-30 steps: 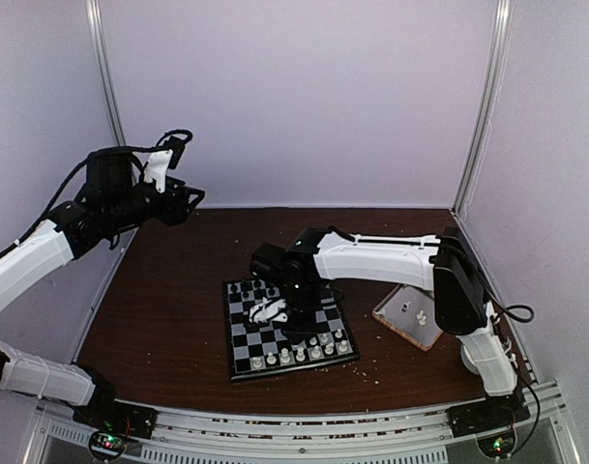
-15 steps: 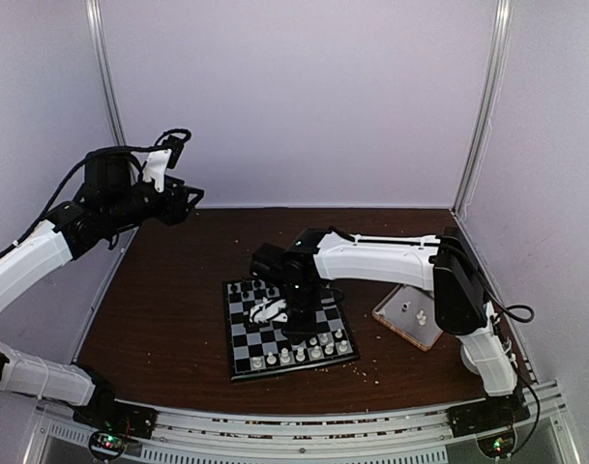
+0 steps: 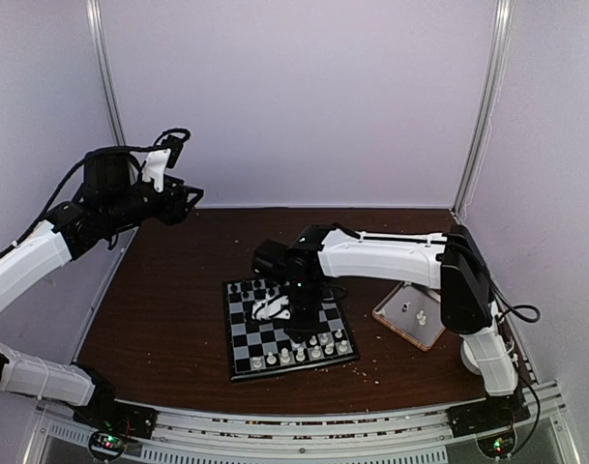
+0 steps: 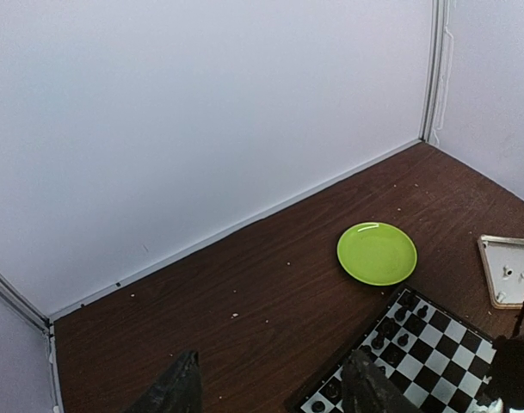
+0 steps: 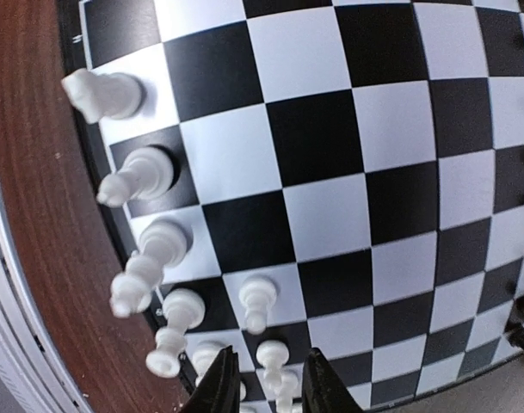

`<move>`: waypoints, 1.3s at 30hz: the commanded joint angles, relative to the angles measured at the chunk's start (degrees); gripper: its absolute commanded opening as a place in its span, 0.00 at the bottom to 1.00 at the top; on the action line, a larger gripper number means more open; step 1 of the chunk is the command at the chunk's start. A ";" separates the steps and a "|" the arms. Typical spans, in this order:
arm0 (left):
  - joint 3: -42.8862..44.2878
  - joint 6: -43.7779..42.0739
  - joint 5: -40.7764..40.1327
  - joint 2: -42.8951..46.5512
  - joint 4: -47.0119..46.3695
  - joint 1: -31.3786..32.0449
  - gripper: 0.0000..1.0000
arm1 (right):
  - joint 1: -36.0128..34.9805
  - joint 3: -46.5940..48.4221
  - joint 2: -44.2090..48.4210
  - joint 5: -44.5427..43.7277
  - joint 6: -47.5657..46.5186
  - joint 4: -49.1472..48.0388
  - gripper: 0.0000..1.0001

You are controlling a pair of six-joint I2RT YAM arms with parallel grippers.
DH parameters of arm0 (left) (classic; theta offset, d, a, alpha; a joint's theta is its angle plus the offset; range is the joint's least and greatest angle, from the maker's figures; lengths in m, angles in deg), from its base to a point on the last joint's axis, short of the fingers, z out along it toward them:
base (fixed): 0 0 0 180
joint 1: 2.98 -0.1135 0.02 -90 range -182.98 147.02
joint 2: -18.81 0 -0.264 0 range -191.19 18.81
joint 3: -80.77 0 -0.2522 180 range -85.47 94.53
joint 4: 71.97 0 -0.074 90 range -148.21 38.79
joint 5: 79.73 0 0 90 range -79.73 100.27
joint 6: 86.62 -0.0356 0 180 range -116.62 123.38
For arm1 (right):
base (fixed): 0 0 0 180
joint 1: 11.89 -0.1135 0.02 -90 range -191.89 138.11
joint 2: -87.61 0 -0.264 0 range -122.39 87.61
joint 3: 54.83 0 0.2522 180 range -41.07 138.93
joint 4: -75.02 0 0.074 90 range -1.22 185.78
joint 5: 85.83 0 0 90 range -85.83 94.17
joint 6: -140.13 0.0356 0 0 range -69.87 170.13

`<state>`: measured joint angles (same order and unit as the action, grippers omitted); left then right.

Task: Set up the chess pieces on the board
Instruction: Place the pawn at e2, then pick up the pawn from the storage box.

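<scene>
The board [image 3: 230,333] lies on the brown table, with white chess pieces [image 3: 300,354] along its near edge and black ones [image 3: 250,287] along its far edge. My right gripper [image 3: 301,325] points down over the board's near right part. In the right wrist view the board [image 5: 399,172] fills the frame. My right gripper [image 5: 268,389] is open, its fingertips either side of a standing white pawn [image 5: 273,353]. Another pawn [image 5: 257,297] stands one square ahead. My left gripper [image 3: 190,198] is raised far left, open and empty [image 4: 270,394].
A tray [image 3: 402,327] with three white pieces [image 3: 422,316] sits right of the board; it also shows in the left wrist view [image 4: 496,258]. A green plate [image 4: 376,253] lies behind the board [image 4: 434,344]. White back-row pieces [image 5: 134,176] line the board's edge.
My right arm has shifted slightly, its elbow moving a little to the right. The left arm has barely moved.
</scene>
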<state>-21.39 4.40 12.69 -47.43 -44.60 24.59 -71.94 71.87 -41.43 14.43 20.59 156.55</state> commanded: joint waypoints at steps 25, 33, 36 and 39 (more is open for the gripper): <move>0.92 2.55 7.28 -4.66 -1.13 -0.31 0.55 | 33.03 -47.56 38.37 -6.36 3.16 -13.87 0.30; 0.83 2.61 7.36 -4.87 -1.04 -0.28 0.55 | 34.79 -44.08 32.23 -6.16 2.38 -14.43 0.30; 0.93 2.63 7.44 -4.95 -1.04 -0.27 0.55 | 35.16 -42.10 30.06 -6.01 2.99 -14.15 0.30; 0.90 2.67 7.67 -5.06 -1.04 -0.30 0.55 | 35.42 -39.87 27.37 -5.78 4.28 -14.19 0.31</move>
<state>-21.39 6.49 19.49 -52.04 -44.36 24.59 -37.23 28.57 -11.50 9.14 23.34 143.06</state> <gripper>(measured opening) 0.554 0.304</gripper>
